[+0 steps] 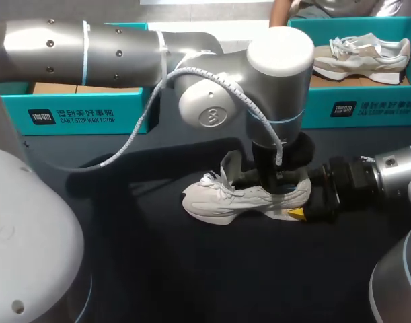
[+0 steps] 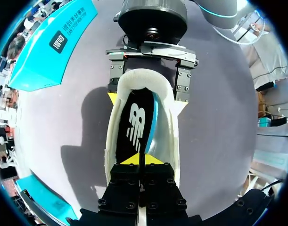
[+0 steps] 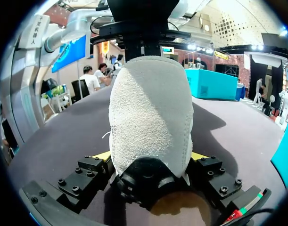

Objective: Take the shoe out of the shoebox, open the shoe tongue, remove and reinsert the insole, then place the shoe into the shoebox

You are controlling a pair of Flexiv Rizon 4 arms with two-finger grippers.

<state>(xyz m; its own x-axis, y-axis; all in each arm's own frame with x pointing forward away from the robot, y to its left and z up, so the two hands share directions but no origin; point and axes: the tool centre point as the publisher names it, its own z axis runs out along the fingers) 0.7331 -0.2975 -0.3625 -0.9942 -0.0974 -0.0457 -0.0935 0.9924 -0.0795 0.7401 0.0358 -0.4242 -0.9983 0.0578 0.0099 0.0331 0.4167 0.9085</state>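
Observation:
A white sneaker (image 1: 245, 198) lies on the dark table, toe to the left. My left gripper (image 1: 276, 183) comes straight down into its opening. Seen from the left wrist, the left gripper (image 2: 141, 160) has its yellow tips pressed together on the front edge of the black insole (image 2: 134, 127), which sits tilted inside the shoe (image 2: 113, 141) with a teal edge showing. My right gripper (image 3: 151, 157) holds the suede heel (image 3: 151, 108) from behind, one finger on each side. Its fingers (image 2: 183, 84) also show beside the heel in the left wrist view.
A teal shoebox (image 1: 84, 111) stands open at the back left, under my left arm. A second teal box (image 1: 366, 108) at the back right holds another sneaker (image 1: 360, 57). Bare dark table lies in front of the shoe.

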